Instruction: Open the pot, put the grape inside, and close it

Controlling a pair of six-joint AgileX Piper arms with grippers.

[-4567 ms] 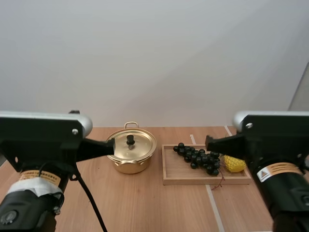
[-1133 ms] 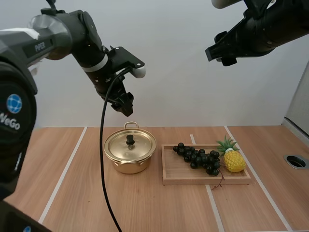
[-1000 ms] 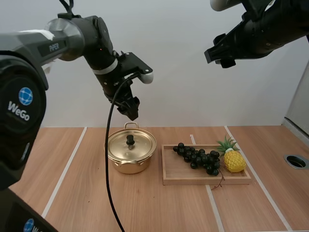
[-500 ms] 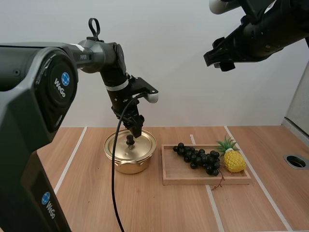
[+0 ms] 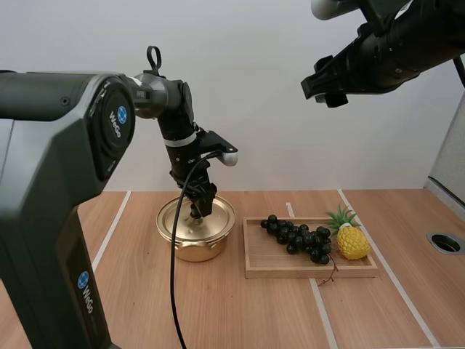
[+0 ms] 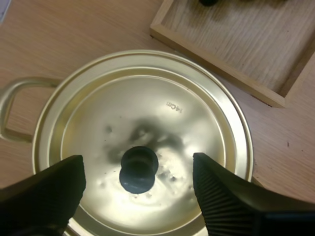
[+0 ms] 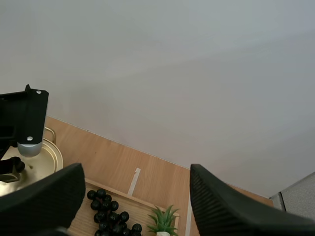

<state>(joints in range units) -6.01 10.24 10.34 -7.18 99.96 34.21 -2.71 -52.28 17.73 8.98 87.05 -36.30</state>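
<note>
Wooden tray of dark grapes beside the shiny gold lid; left gripper splayed astride its black knob; right gripper, fingers apart, high above.

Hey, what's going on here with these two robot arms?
The left tool is open right over the pot, its fingers either side of the black knob of the lid, not gripping it yet. The lid is on. The grapes lie on the wooden tray beside a pineapple. The right tool hangs open high in the air.
</note>
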